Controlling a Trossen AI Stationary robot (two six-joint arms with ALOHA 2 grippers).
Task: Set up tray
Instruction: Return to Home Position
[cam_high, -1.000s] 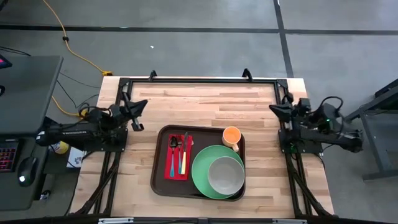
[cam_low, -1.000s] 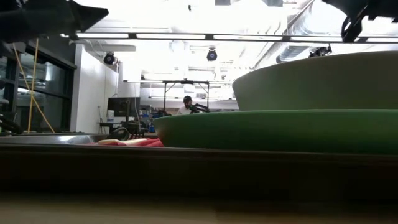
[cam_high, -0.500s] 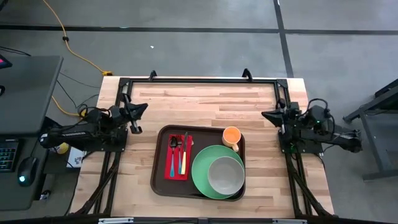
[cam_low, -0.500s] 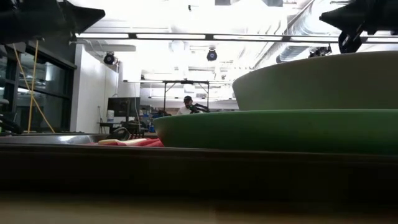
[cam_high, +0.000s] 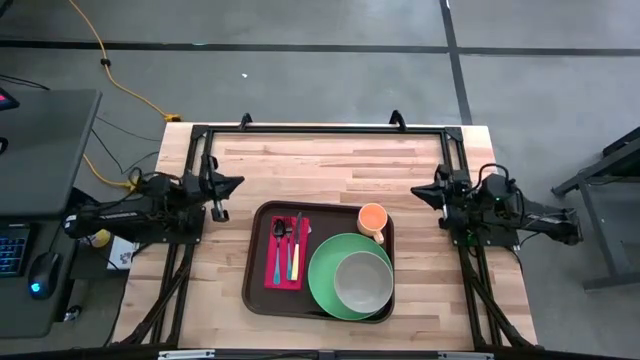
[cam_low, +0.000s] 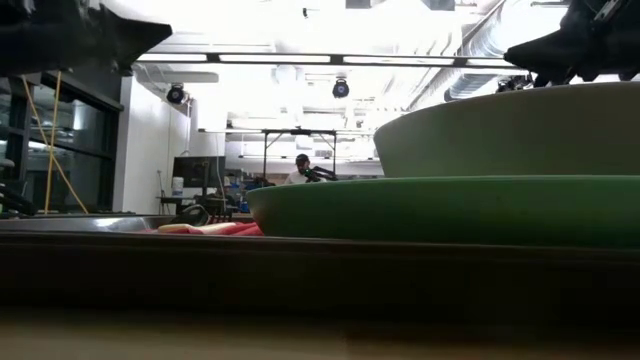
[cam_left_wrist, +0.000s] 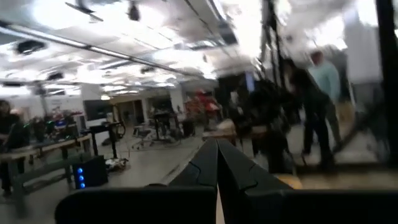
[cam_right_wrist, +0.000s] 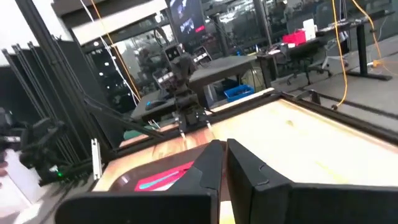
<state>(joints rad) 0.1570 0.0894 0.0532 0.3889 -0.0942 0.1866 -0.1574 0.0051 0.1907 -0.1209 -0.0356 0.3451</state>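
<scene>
While both arms are waiting at opposite sides of the wooden counter (cam_high: 330, 160), the tray (cam_high: 248, 262) is lying flat between them, touched by neither hand.

The left hand (cam_high: 237, 183) is hovering off the tray's far left corner, close to it but apart, with its tip pointing in toward the middle of the counter. In the left wrist view its fingers (cam_left_wrist: 205, 171) are pressing together and holding nothing.

The right hand (cam_high: 416, 190) is hovering off the tray's far right corner, also near and apart, and pointing inward. Its fingers (cam_right_wrist: 208, 163) are standing narrow, almost touching, with nothing between them.

On the tray, a red napkin (cam_high: 304, 240) is lying in the left part, carrying a spoon (cam_high: 277, 250) and a fork (cam_high: 294, 250) side by side. A green plate (cam_high: 322, 268) is filling the right part with a pale bowl (cam_high: 362, 280) sitting on it. An orange cup (cam_high: 372, 217) is standing just beside the plate in the far right corner.

From counter height, the tray's dark rim is running across the foreground, and both hands are showing high above it.
</scene>
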